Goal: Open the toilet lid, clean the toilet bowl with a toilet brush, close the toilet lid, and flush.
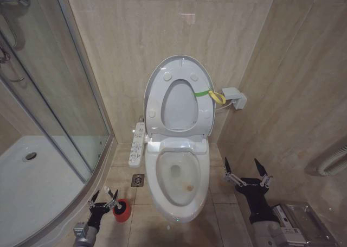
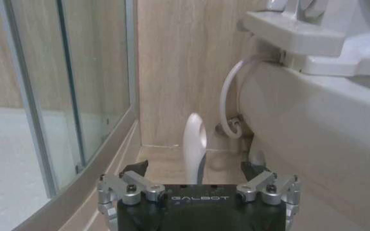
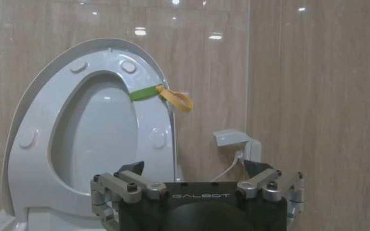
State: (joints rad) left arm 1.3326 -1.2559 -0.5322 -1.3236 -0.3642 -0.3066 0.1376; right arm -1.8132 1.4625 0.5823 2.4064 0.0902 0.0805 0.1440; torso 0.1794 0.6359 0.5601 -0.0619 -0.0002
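Note:
The toilet lid (image 1: 179,105) stands raised against the back wall with the seat ring in front of it, and a yellow-green strap (image 1: 210,94) hangs from its edge. The lid (image 3: 101,130) also faces my right wrist camera. Below it the toilet bowl (image 1: 177,173) lies uncovered. The white handle of the toilet brush (image 2: 194,137) stands upright between the spread fingers of my left gripper (image 2: 194,169), not touched by them. That left gripper (image 1: 105,194) is open, low beside the red holder cup (image 1: 122,210). My right gripper (image 1: 242,163) hovers open to the right of the bowl, holding nothing.
A glass shower enclosure (image 1: 54,95) and its tray (image 1: 32,176) fill the left side. A button panel (image 1: 137,145) and a floor drain (image 1: 137,180) sit left of the bowl. A wall box (image 1: 234,97) and a grey rail (image 1: 333,163) are on the right.

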